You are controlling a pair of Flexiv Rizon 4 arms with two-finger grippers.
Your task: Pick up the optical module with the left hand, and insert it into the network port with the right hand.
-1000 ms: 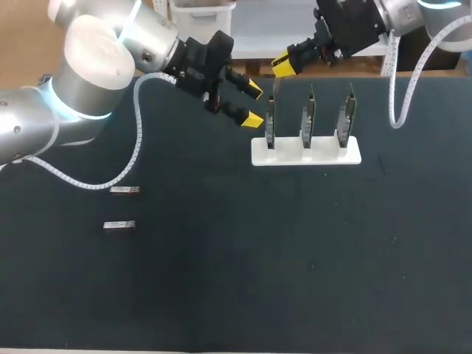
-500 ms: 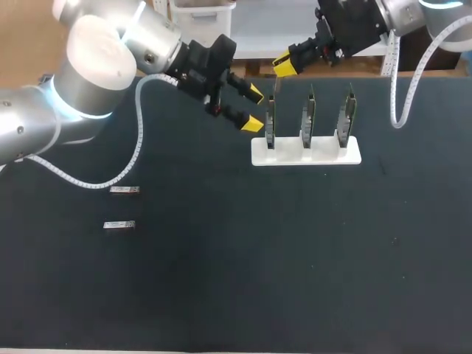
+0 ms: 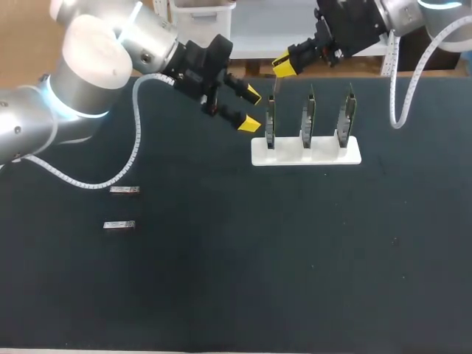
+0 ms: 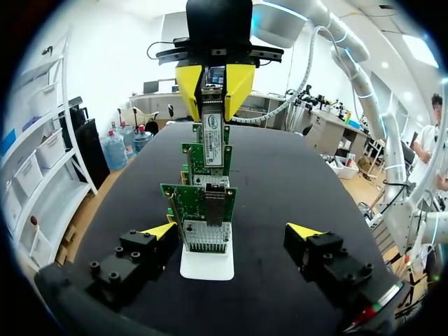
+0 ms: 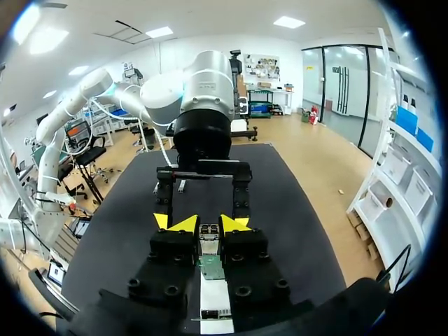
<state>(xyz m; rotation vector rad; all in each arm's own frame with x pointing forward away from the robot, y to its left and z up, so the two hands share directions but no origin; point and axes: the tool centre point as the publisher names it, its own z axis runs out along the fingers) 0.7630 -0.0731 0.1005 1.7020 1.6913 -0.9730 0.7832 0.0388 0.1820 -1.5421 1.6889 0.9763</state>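
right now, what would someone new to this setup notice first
The right gripper stands out at the table's far edge, shut on an optical module held over the end one of three upright circuit boards in a white rack. The left gripper hangs open just beside that same board. Near the left side, two small modules lie on the dark table.

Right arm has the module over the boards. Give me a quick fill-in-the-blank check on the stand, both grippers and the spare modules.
1. The white rectangular stand holds ___ upright green circuit boards.
2. The right gripper is shut on a silver optical module; the left gripper, empty beside the stand, is ___.
3. ___ spare silver modules lie flat on the black table.
Missing words: three; open; two.
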